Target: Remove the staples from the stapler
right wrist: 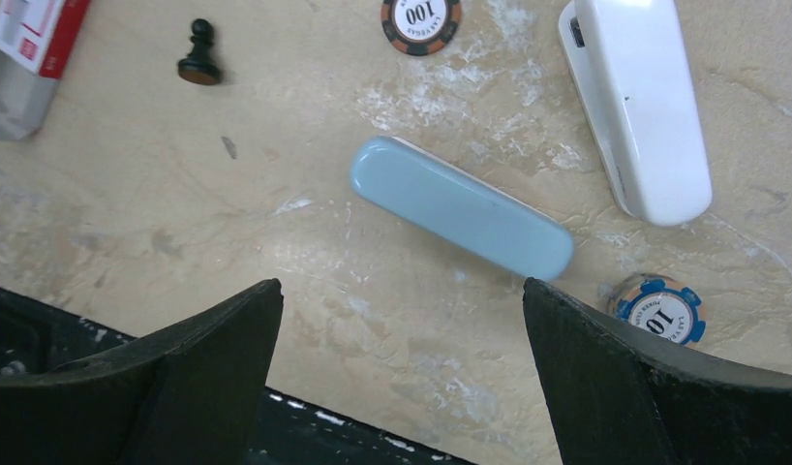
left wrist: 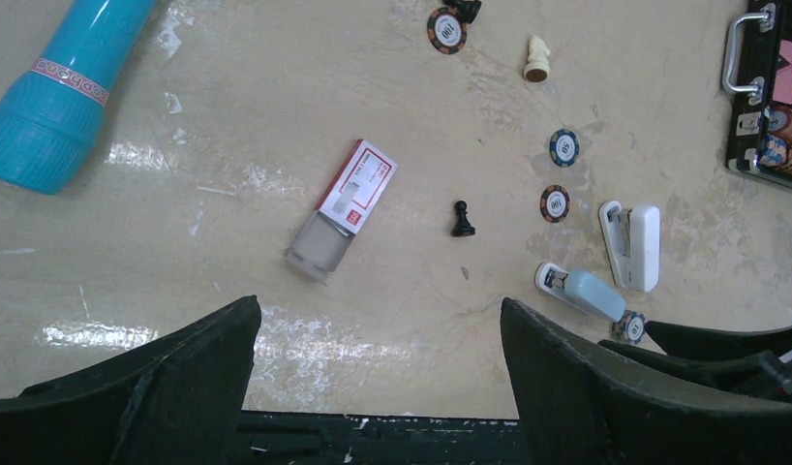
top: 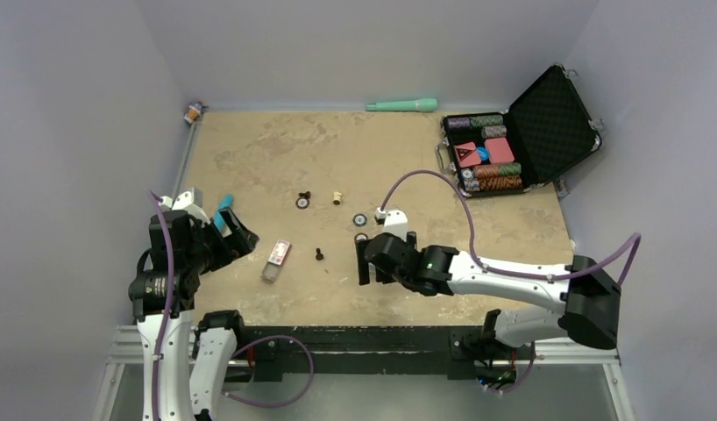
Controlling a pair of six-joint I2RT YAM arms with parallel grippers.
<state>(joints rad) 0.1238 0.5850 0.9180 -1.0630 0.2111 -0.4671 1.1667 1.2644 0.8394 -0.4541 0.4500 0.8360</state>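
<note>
Two staplers lie on the table. The pale-blue stapler lies just ahead of my right gripper, which is open and empty above the table. The white stapler lies apart, to the right of the blue one. Both staplers also show in the left wrist view, the blue one and the white one. In the top view my right gripper hides them. My left gripper is open and empty at the table's left.
A red-and-white staple box with its grey tray slid out lies mid-table. A black pawn, poker chips and a white chess piece are scattered. A bright blue tube lies left. An open chip case and a mint-green stick lie far back.
</note>
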